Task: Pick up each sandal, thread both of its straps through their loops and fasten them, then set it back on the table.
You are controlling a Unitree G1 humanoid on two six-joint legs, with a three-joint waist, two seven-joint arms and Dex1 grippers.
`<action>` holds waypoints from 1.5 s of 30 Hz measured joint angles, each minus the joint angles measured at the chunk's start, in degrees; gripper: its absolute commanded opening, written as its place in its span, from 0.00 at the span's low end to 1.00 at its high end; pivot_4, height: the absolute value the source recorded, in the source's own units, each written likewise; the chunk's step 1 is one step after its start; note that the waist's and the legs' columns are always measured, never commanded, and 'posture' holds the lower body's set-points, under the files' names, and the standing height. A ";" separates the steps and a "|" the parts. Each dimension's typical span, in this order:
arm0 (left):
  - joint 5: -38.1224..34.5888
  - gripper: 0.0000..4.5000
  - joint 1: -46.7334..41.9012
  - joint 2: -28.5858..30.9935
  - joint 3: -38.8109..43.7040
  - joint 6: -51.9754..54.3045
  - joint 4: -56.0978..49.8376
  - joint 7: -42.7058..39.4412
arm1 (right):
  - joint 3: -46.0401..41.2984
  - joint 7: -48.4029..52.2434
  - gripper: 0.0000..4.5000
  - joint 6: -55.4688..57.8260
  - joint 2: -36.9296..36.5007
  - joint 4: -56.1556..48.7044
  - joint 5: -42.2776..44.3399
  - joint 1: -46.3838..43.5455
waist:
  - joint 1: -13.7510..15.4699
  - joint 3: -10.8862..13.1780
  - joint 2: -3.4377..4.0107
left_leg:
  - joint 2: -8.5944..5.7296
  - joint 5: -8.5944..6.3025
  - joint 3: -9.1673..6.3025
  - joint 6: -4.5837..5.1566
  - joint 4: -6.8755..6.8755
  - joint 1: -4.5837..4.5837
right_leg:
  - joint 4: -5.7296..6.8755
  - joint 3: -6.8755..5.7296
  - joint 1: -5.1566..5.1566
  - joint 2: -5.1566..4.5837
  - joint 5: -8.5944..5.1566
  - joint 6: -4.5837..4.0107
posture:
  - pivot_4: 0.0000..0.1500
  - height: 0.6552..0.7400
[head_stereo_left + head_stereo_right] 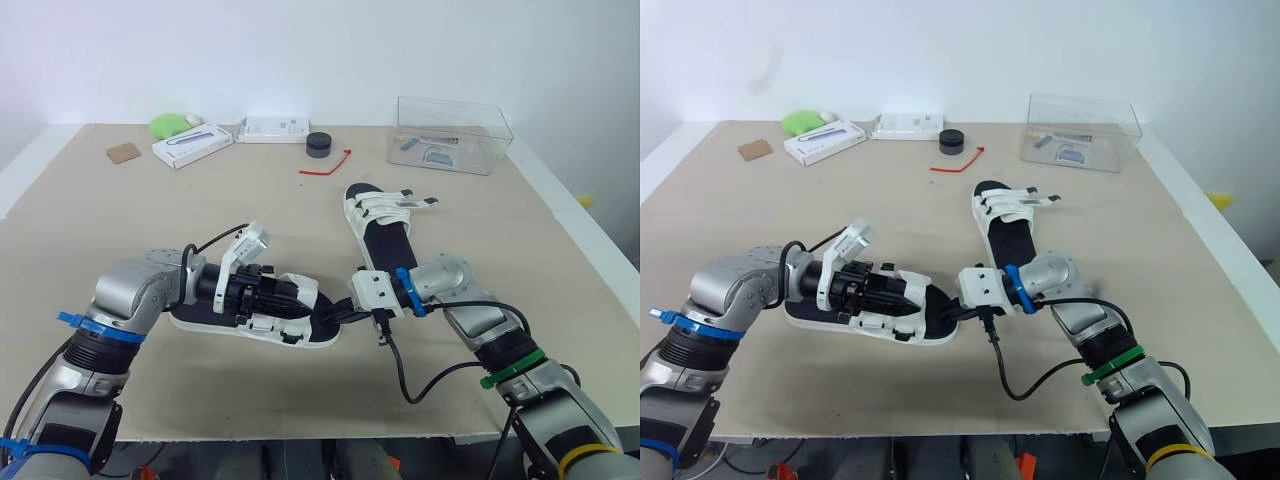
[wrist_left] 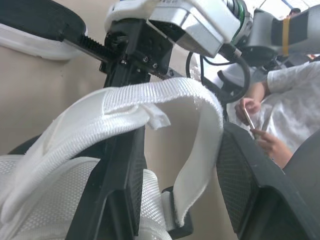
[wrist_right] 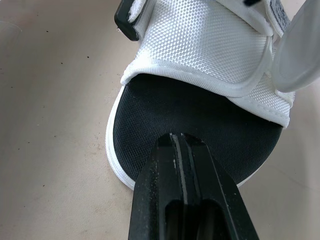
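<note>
on the tan table [image 1: 120, 230], your two arms meet over the near sandal [image 1: 290, 333], which lies flat at the lower centre of the head view with its toe pointing to the right of the frame. your left claw [image 1: 288, 292] reaches in from the lower left and sits over the sandal's white upper. its wrist view shows its fingers [image 2: 117, 170] spread wide, with a loose white strap [image 2: 150, 100] arching through the gap between them, so it is open rather than clamped. your right claw [image 1: 338, 315] comes in from the lower right to the toe end. its wrist view shows its two fingers pressed flat together with nothing between them, the tips over the black footbed just in front of the white mesh band. the far sandal [image 1: 385, 235] lies sole-down at centre right, toe away from you, its straps lying across the upper and one end sticking out to the right. along the top of the frame sit a clear box [image 1: 450, 135] at upper right, a black puck [image 1: 318, 145] and a red tie [image 1: 325, 168] near the middle, and a white carton [image 1: 192, 145] at upper left. a person's hands [image 2: 255, 107] show at the right edge of the left wrist view.
</note>
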 measured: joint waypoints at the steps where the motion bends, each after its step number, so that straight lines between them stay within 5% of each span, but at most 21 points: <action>1: 0.97 0.16 0.00 -0.02 -0.18 -0.99 0.84 0.33 | 0.01 -0.03 0.00 0.00 0.00 0.00 0.00 0.00 | 0.00 0.00 0.00 | 0.00 0.00 0.00 0.00 0.00 0.00 | 0.00 0.00 0.00 0.00 0.00 0.00 | 1.00 1.00; 2: 1.77 0.04 0.00 -0.06 -0.21 -1.80 1.50 0.50 | 0.02 -0.03 0.00 0.00 0.00 0.00 0.00 -0.01 | 0.01 0.00 0.00 | 0.00 0.00 -0.01 0.00 0.00 0.00 | 0.00 -0.01 0.00 0.00 0.00 0.00 | 1.00 1.00; 3: 2.48 0.02 0.00 -0.09 -0.22 -2.52 1.97 0.69 | 0.02 -0.03 0.00 0.00 0.00 0.01 0.00 -0.01 | 0.01 0.00 0.00 | 0.00 0.00 -0.01 0.00 0.00 0.00 | 0.00 -0.01 0.00 0.00 0.00 0.00 | 1.00 1.00; 38: 3.55 0.02 2.76 1.42 -1.86 -3.04 -1.31 -2.16 | 0.14 -0.11 0.00 -1.24 0.00 0.48 -0.11 -0.10 | 0.00 0.00 0.00 | 0.00 0.00 0.01 0.00 0.01 0.00 | 0.00 0.01 0.00 -0.01 -0.01 -0.02 | 1.00 1.00; 41: 3.01 0.19 2.79 2.00 -1.85 -1.80 -2.52 -2.21 | 0.15 -0.07 0.00 -1.28 0.00 0.49 -0.11 -0.11 | 0.00 0.00 0.00 | 0.00 0.00 0.01 0.00 0.01 0.00 | 0.00 0.01 0.00 0.00 -0.01 -0.02 | 1.00 1.00; 45: 2.36 0.55 2.86 4.23 -1.81 -1.90 -5.88 -2.88 | 0.20 -0.03 0.00 -1.48 0.00 0.59 -0.18 -0.20 | 0.00 0.00 0.00 | 0.00 0.00 0.01 0.00 0.01 0.00 | 0.00 0.01 0.00 0.00 -0.02 -0.03 | 1.00 1.00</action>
